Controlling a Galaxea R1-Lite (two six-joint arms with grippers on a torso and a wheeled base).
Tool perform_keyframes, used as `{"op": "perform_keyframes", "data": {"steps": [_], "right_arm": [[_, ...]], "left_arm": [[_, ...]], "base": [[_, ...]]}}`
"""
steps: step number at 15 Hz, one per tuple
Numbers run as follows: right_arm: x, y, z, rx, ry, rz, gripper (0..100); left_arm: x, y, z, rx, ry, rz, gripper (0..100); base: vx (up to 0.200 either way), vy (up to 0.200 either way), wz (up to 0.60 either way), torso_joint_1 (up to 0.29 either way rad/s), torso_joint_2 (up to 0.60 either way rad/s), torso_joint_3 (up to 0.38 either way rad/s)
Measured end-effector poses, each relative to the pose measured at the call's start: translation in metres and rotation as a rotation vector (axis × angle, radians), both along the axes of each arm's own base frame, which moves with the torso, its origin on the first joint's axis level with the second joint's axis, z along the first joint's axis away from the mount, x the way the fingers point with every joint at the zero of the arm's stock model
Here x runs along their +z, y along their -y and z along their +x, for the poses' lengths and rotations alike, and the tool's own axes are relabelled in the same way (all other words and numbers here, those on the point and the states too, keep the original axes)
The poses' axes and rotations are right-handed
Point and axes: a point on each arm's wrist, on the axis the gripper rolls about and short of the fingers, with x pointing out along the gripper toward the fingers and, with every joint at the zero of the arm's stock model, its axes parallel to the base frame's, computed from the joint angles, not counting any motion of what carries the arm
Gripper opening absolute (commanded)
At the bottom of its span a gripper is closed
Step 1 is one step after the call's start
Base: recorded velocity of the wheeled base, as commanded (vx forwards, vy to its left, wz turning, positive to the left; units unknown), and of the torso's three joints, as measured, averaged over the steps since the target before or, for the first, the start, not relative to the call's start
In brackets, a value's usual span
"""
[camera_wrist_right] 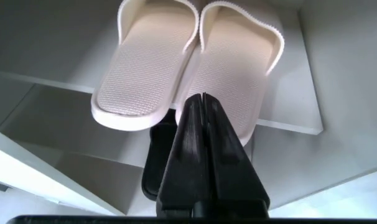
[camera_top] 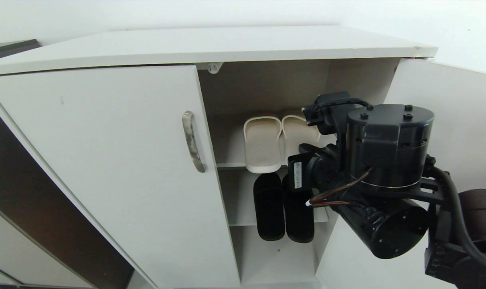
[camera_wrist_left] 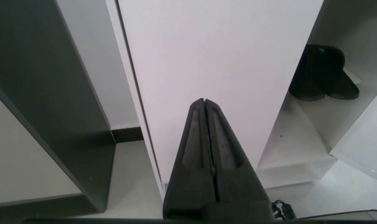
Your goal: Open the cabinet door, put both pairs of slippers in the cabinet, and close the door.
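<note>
The cabinet (camera_top: pixel 227 46) spans my head view. Its left door (camera_top: pixel 106 168) is closed over the left half of the frame, with the handle (camera_top: pixel 193 141) near centre, and its right door (camera_top: pixel 459 120) is swung wide at the right edge. Both pairs sit inside, mid-frame. The white slippers (camera_top: pixel 263 144) are on the upper shelf, ends overhanging its lip, and the black slippers (camera_top: pixel 283 208) are on the shelf just below, overhanging too. My right arm (camera_top: pixel 387 160) sits right of centre, before the opening. The right gripper (camera_wrist_right: pixel 204 102) has its fingers pressed together, empty, near the white pair; I cannot tell whether it touches them. The left gripper (camera_wrist_left: pixel 204 106) is likewise pressed together on nothing, facing the left door.
</note>
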Motion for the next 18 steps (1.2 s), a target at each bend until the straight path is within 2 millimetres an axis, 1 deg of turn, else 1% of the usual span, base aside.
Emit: {"op": "perform_keyframes", "data": {"steps": [6, 12, 18], "right_arm": [[-0.002, 0.000, 0.000, 0.004, -0.004, -0.005, 0], [-0.008, -0.006, 0.001, 0.010, -0.010, -0.012, 0], [-0.013, -0.005, 0.001, 0.018, -0.017, -0.019, 0]], "left_arm": [[0.000, 0.000, 0.000, -0.002, -0.001, 0.000, 0], [0.000, 0.000, 0.000, -0.002, 0.000, 0.000, 0], [0.000, 0.000, 0.000, -0.002, 0.000, 0.000, 0]], "base": [[-0.200, 0.000, 0.00, 0.005, 0.00, 0.000], [-0.200, 0.000, 0.00, 0.003, 0.00, 0.005], [-0.200, 0.000, 0.00, 0.002, 0.00, 0.002]]}}
